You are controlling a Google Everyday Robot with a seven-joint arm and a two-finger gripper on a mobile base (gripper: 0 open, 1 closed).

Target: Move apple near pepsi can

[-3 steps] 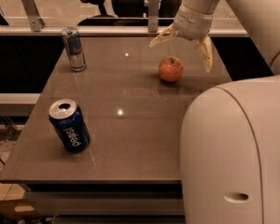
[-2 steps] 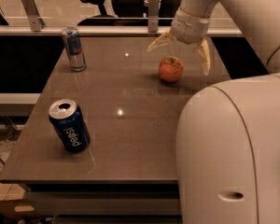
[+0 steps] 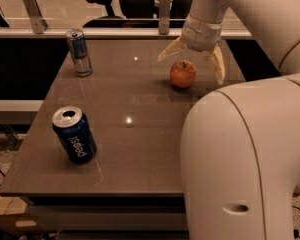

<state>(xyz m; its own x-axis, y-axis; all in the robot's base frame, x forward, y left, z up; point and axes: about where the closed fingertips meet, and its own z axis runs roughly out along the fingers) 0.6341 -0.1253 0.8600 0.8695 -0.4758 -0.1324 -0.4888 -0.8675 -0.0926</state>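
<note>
Here the round orange-red apple sits far right on the brown desk, directly beneath the white gripper, whose tan fingers are spread wide, straddling it; the dark blue pepsi can sits well apart, front-left.

Dim, warm overhead light browns the scene. Two small glare spots dot the glossy table near centre. The pale gripper, fingers spread, upper centre-right, catches light; the frame's left edge lies dark.
</note>
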